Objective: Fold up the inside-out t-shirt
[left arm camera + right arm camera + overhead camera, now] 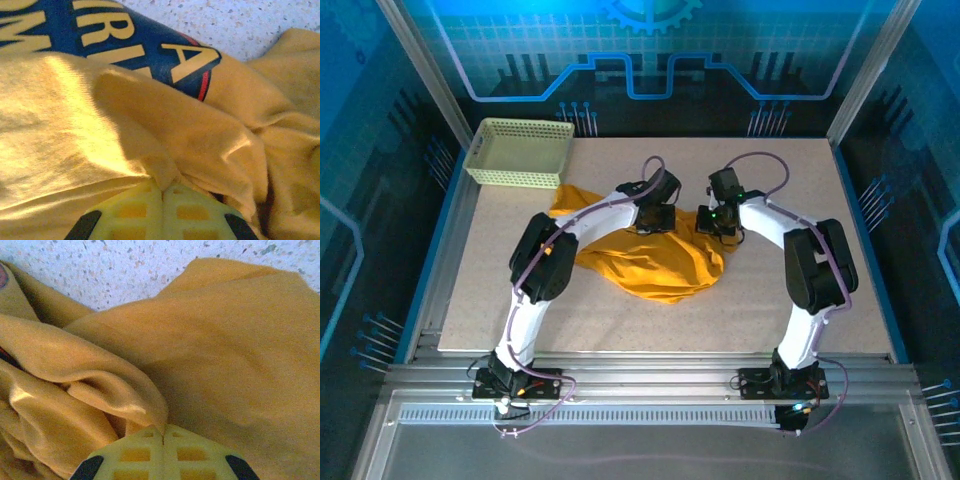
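The inside-out t-shirt (655, 262) lies crumpled in a mustard-yellow heap in the middle of the table. Its dark blue print with yellow letters (125, 45) faces up near the left gripper. My left gripper (653, 216) sits at the middle of the heap's far part, shut on a pinched fold of the cloth (167, 175). At the heap's far right edge, my right gripper (713, 222) is shut on another fold of the shirt (150, 405). In both wrist views the pale yellow fingertips (145, 207) (140, 450) meet with cloth caught between them.
A pale yellow-green mesh basket (520, 153) stands at the table's far left corner, with a tip of the shirt (565, 200) reaching toward it. Speckled bare tabletop (790, 300) lies to the right and in front of the heap.
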Robot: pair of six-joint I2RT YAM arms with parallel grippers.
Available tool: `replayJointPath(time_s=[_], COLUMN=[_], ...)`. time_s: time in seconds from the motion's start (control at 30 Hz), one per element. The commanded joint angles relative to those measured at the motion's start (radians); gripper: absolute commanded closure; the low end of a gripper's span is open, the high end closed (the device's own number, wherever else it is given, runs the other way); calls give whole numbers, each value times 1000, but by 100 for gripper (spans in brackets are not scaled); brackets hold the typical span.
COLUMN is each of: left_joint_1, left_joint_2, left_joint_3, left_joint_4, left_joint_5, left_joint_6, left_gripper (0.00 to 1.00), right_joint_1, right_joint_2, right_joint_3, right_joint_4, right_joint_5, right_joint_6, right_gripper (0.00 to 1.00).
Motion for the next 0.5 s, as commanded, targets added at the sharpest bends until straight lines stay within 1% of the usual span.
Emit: replayJointPath(time_s=[0.0, 0.13, 0.23, 0.33, 0.43, 0.47], left_joint_1=[10, 7, -8, -45, -60, -59], left_joint_2=[-191, -470, -640, -747, -781, -773], left_joint_3=[-133, -393, -579, -733, -846, -860], left_joint_4=[121, 321, 401, 422, 461, 467], left_joint_5=[8, 17, 34, 38, 104, 119], left_joint_6=[43, 78, 72, 50, 13, 3], left_gripper=[100, 100, 100, 100, 100, 100], right_joint_1=[-37, -80, -109, -117, -114, -112], right_joint_2=[-110, -254, -351, -405, -404, -394], right_joint_3=[17, -25, -96, -183, -262, -278], right_joint_4=[-7, -14, -23, -14, 18, 27], right_joint_5=[12, 17, 9, -27, -62, -61], right_joint_6=[-3, -9, -2, 7, 13, 10], right_gripper=[100, 100, 100, 100, 99, 93])
